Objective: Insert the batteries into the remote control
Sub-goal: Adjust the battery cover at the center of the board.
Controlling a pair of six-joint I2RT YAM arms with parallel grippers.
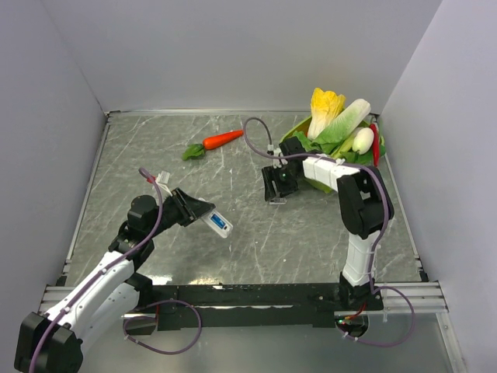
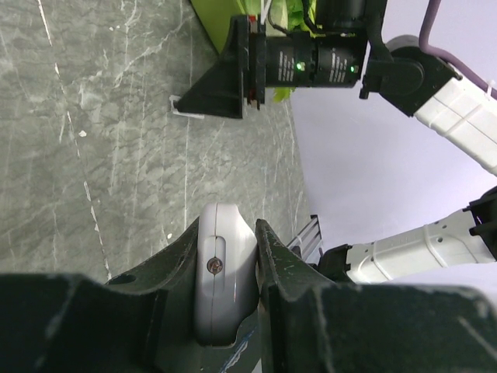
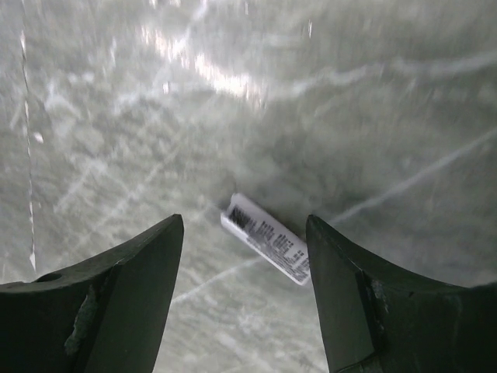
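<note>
My left gripper (image 1: 199, 211) is shut on the white-grey remote control (image 1: 219, 223) and holds it above the table at front left. A blue patch shows on the remote's upper face. In the left wrist view the remote (image 2: 225, 272) sits edge-on between the fingers (image 2: 283, 256). My right gripper (image 1: 275, 197) points down at mid-table, open, just above a small white labelled piece (image 3: 266, 239) lying flat between its jaws. That piece also shows in the left wrist view (image 2: 185, 107). No loose blue batteries are in view.
An orange carrot (image 1: 221, 140) lies at the back centre. A green bowl (image 1: 317, 185) piled with cabbage and other vegetables stands at the back right, right behind my right wrist. Grey walls enclose the marble table (image 1: 256, 241) on three sides.
</note>
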